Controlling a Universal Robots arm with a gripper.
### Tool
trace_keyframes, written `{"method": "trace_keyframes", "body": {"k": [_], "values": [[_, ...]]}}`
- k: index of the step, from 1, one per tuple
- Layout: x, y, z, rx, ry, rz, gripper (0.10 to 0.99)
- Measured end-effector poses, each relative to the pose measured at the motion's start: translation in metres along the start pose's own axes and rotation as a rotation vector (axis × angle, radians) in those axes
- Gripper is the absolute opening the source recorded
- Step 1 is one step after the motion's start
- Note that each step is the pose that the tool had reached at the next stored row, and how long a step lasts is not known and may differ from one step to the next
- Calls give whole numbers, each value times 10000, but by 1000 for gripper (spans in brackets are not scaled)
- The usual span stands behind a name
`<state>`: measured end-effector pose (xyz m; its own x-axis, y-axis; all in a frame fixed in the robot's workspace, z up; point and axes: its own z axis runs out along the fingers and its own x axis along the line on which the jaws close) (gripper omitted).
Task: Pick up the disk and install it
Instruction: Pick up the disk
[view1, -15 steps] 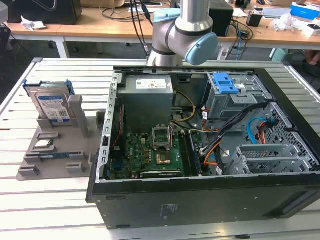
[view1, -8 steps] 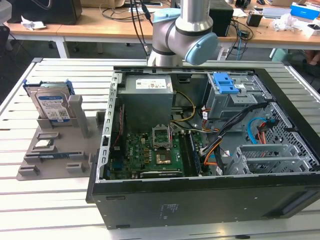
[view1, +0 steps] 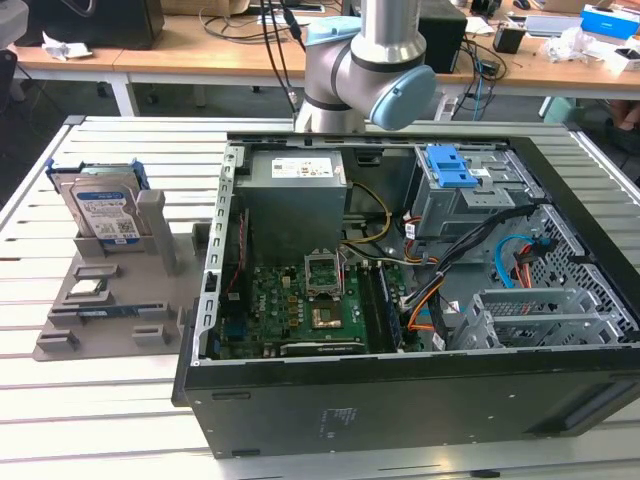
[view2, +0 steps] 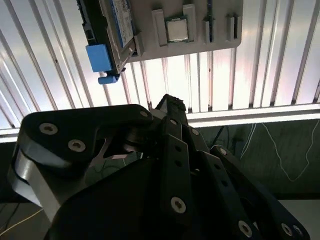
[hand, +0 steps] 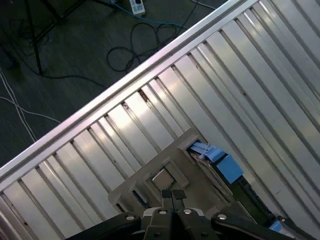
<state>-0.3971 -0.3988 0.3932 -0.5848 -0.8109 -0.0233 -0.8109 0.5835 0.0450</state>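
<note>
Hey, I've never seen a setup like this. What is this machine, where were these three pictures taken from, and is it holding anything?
The machine is a robot arm with a grasping tool at its end. The exterior view comes from a camera off the arm. It shows a slatted metal table, an open computer case and, toward the exterior view's left, a grey holder with the disk standing on edge in it. Both wrist views come from cameras riding on the arm, looking past the black tool at that holder. A small square chip also sits in it. The tool is shut with nothing in it, so nothing is held. The disk is not yet picked up.
</note>
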Motion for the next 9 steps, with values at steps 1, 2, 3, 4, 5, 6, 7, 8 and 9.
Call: {"method": "trace_keyframes", "body": {"k": [1,2,3,4,5,6,7,8,9], "values": [[0,0,0,-8,16,-348,102],[0,0,0,-13,25,-545,102],[0,0,0,-17,33,-730,102],[0,0,0,-21,41,-898,102],[0,-1,0,-24,55,-1132,102],[0,-1,0,-26,78,-1439,102],[0,-1,0,-25,94,-1628,102],[0,0,0,-25,104,-1756,102],[0,0,0,-27,116,-1938,102]]}}
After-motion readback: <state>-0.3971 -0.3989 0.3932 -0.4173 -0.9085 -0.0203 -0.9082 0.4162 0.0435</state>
